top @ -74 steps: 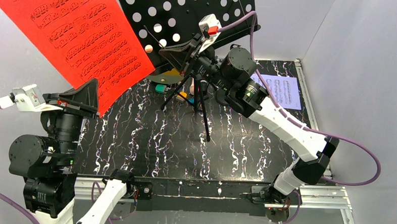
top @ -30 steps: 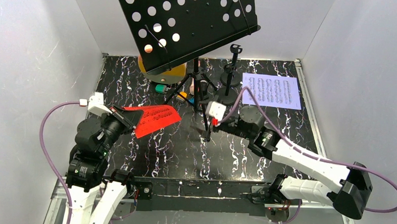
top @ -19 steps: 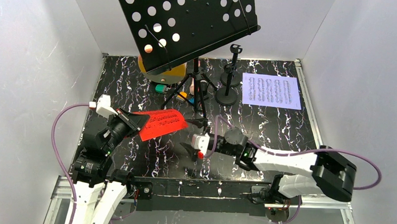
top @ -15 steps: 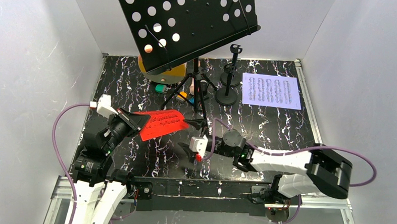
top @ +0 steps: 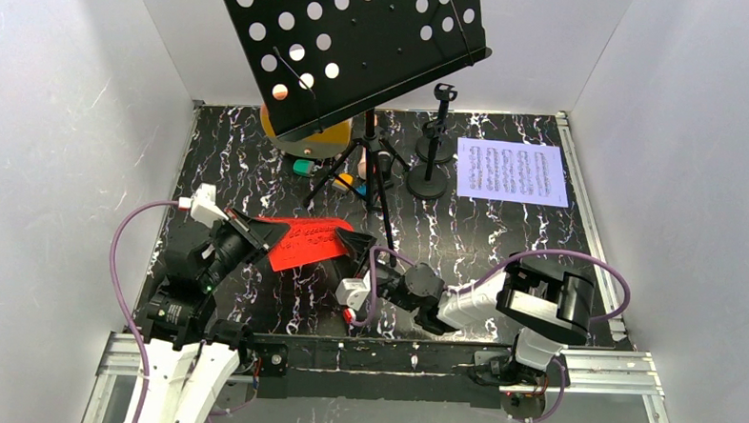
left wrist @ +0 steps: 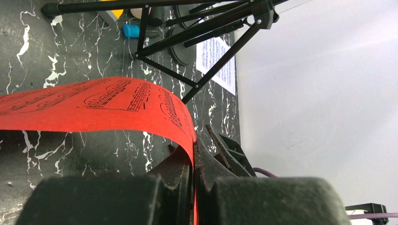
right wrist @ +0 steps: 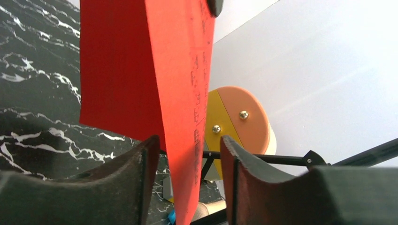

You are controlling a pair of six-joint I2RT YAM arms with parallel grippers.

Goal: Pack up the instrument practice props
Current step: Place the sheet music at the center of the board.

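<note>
A red sheet-music page (top: 304, 245) is held low over the table, pinched at its left end by my left gripper (top: 255, 233), which is shut on it. In the left wrist view the red page (left wrist: 94, 105) curves away from the closed left gripper (left wrist: 193, 146). My right gripper (top: 355, 243) straddles the page's right end. Seen from the right wrist, the red page (right wrist: 141, 70) hangs between the right gripper's (right wrist: 188, 140) fingers with a gap on each side. The black perforated music rack (top: 359, 39) stands on tripod legs (top: 379, 188) at the back.
A white sheet-music page (top: 513, 172) lies at the back right. Two black round-based mic holders (top: 429, 181) (top: 438, 128) stand beside it. A yellow and orange round object (top: 302, 137) and small coloured pieces (top: 303, 167) sit under the rack. White walls enclose the table.
The left gripper has brought the red page down from high up to just above the table. The right arm swung from the stand to the page's free end, and its jaws have narrowed.
</note>
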